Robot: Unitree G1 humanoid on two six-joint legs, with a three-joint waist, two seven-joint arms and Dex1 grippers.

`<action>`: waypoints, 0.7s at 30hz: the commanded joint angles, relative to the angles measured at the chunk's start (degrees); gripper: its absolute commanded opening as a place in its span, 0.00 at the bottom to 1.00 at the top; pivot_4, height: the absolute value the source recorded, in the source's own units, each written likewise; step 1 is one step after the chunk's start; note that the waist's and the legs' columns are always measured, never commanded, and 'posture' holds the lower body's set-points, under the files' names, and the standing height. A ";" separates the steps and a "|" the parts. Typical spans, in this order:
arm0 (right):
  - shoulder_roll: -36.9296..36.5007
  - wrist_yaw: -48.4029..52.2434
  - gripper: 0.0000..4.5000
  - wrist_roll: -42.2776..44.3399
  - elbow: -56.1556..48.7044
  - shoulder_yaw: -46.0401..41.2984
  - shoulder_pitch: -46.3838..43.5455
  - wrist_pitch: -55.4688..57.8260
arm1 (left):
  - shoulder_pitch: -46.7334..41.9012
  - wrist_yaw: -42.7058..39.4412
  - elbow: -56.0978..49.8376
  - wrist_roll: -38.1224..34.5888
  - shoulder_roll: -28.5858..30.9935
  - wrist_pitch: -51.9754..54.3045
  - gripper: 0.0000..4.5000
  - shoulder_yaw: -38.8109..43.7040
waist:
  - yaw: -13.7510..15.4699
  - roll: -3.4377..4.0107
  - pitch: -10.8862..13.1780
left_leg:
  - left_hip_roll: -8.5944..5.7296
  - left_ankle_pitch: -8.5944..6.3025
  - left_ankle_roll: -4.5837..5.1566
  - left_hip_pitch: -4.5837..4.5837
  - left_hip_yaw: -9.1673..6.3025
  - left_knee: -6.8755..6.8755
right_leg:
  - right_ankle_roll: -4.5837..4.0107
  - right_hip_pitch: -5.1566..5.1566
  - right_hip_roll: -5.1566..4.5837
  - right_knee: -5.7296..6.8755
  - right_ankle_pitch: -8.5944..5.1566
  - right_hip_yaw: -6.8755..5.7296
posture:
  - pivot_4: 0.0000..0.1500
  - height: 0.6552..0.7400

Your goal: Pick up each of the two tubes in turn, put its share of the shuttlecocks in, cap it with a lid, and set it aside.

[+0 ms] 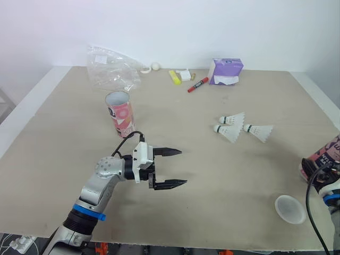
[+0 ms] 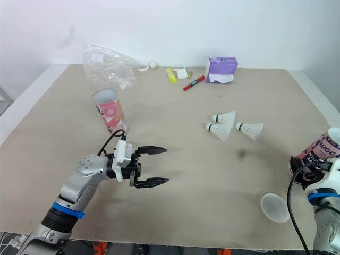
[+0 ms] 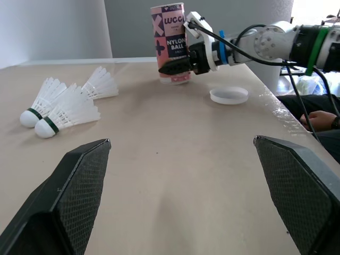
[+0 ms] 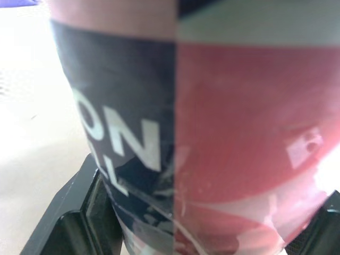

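Observation:
A pink tube (image 1: 119,112) stands upright and open-topped at the left of the table. A second pink tube (image 3: 170,42) stands at the table's right edge, with my right gripper (image 3: 174,68) around its lower part; up close it shows between the fingers (image 4: 212,133). Three white shuttlecocks (image 1: 232,119) (image 1: 228,132) (image 1: 258,132) lie together right of centre. A round white lid (image 1: 290,208) lies flat near the front right. My left gripper (image 1: 183,167) hovers open over the middle front of the table, holding nothing, its fingers pointing toward the second tube.
Along the back edge sit a clear plastic bag (image 1: 110,66), a purple tissue box (image 1: 226,71), a red marker (image 1: 197,85), a yellow highlighter (image 1: 174,77) and a small white ball (image 1: 155,66). A person's hand (image 3: 319,118) rests beyond the front table edge.

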 commanded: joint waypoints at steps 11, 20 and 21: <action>-0.83 1.53 0.98 3.29 -8.86 -3.43 9.97 2.35 | -0.11 0.14 -0.83 -0.15 0.08 -0.09 1.00 -0.54 | -0.06 0.02 -0.01 | 0.00 -0.09 0.14 -0.03 0.12 -0.01 | 0.01 -0.07 -0.01 -0.03 -0.01 0.14 | 1.00 1.00; 0.08 2.67 0.98 9.84 -23.19 -8.44 20.23 8.03 | -1.29 -1.21 1.35 -0.02 -0.43 -0.92 1.00 -0.97 | -0.06 0.07 -0.04 | 0.02 -0.09 0.15 -0.05 0.10 -0.02 | 0.14 -0.09 0.00 -0.05 -0.09 0.12 | 1.00 1.00; -0.14 3.60 0.98 10.49 -24.90 -8.85 21.88 8.49 | -1.40 -1.20 1.56 0.07 -0.46 -1.06 1.00 -0.96 | -0.06 0.07 -0.04 | 0.02 -0.09 0.15 -0.06 0.10 -0.01 | 0.14 -0.10 -0.01 -0.05 -0.09 0.13 | 1.00 1.00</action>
